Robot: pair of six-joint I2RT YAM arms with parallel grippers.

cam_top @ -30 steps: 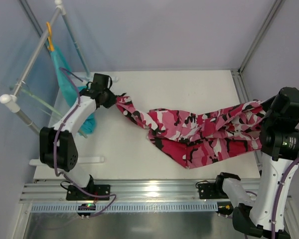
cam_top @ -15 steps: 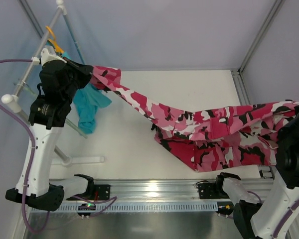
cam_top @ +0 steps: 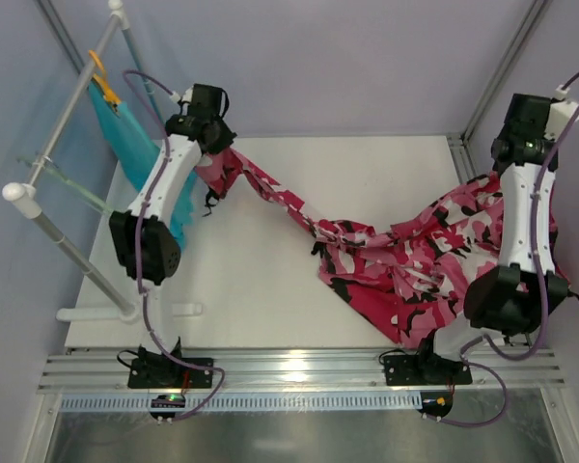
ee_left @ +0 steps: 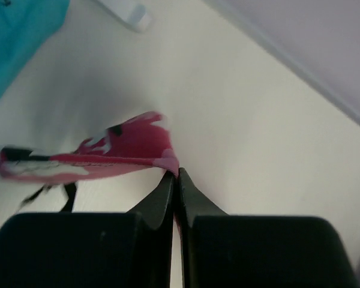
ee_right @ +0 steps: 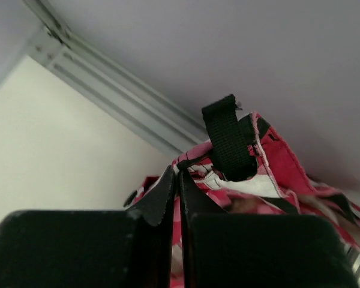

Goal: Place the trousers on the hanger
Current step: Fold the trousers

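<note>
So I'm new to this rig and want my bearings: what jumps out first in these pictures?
The pink camouflage trousers dominate, strung across the white table between both arms. The left fingers pinch one end at far left and the right fingers the other at far right, beside a black belt loop. A teal garment hangs on the white rack at left.

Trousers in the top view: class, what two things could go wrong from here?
1. The left claw pinches only a thin edge of the trousers at its tips; the cloth may slip out.
2. The teal garment hangs close beside the mint hanger, so the claw could snag it.
</note>
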